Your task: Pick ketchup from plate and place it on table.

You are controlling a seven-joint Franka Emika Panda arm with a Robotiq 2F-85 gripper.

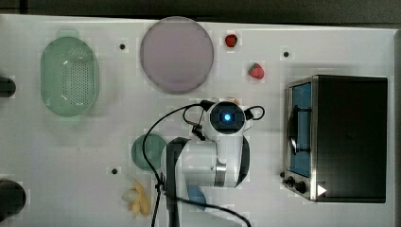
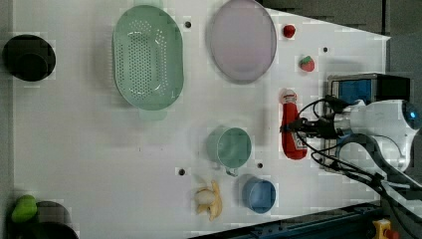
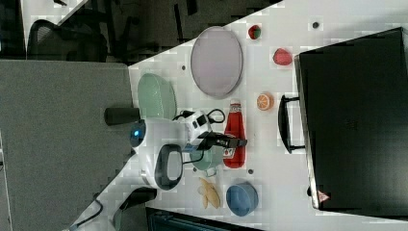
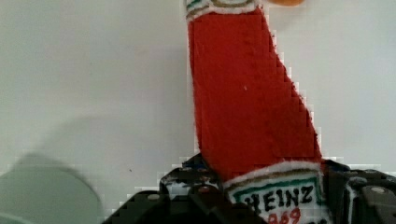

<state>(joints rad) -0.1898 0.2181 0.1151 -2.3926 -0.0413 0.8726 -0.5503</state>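
On the table (image 2: 99, 149) we counted one ketchup (image 2: 292, 130), one plate (image 2: 242, 40), one basket (image 2: 148, 57), two strawberries (image 2: 289, 31) (image 2: 307, 63), one orange slice (image 3: 264, 101), one green cup (image 2: 230, 147), one blue cup (image 2: 259, 194), one banana (image 2: 210, 199) and one oven (image 3: 353, 115).

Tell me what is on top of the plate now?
The plate is bare in the left view. The ketchup is off it, held above the table, with the hand around its label, which hides part of it.
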